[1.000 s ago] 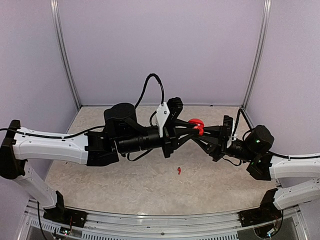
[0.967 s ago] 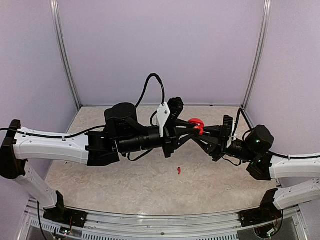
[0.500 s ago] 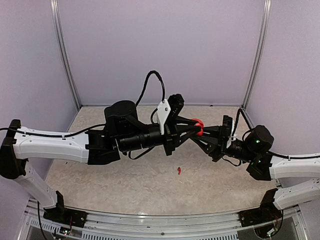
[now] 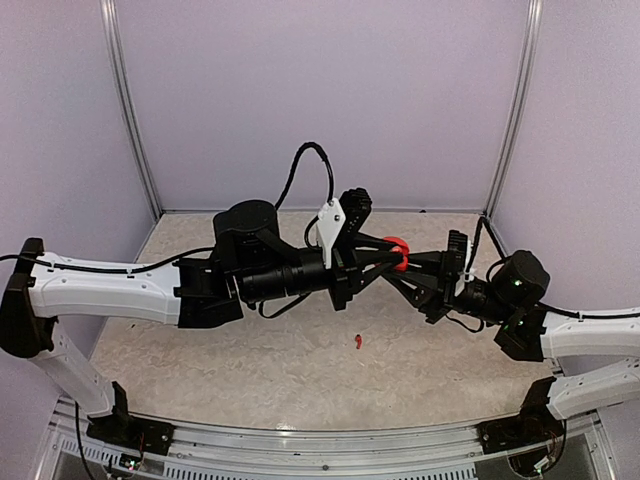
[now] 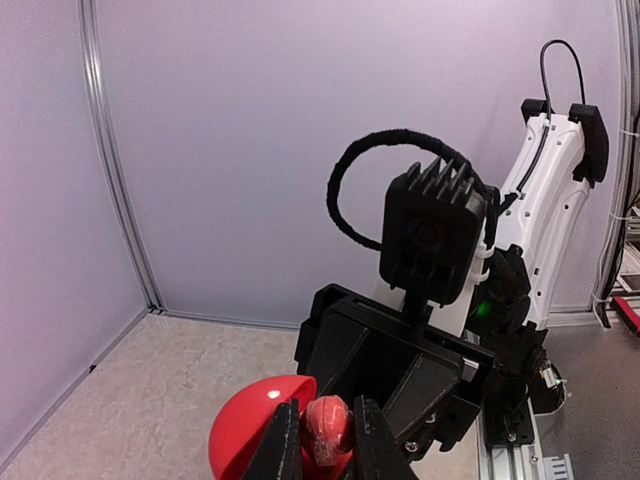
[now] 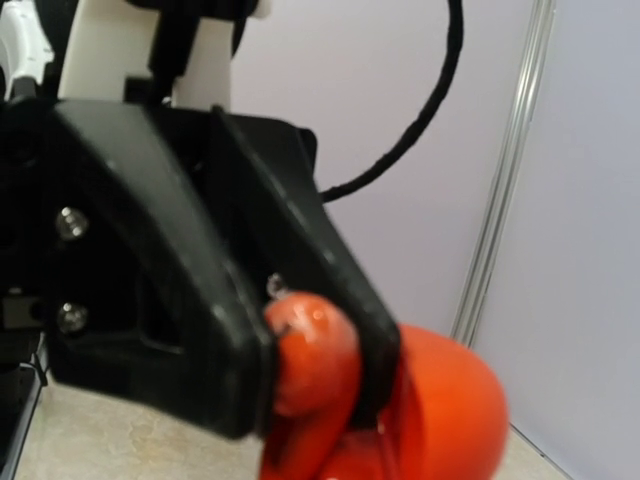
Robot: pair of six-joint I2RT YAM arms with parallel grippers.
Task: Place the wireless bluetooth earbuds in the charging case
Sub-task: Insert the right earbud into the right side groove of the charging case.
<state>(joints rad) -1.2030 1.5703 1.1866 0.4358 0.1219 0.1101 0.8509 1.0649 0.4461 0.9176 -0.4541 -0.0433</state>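
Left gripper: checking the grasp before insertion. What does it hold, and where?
A red earbud, pinched across its body between the left gripper's fingertips, beside the red case.

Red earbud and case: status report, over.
Left gripper jaws shut on red earbud, against red case. Right gripper shut on red case, midair. Second red earbud loose on table. No obstruction seen.

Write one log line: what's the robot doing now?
left jaws: shut on red earbud | right jaws: shut on red charging case | second red earbud: lying on table
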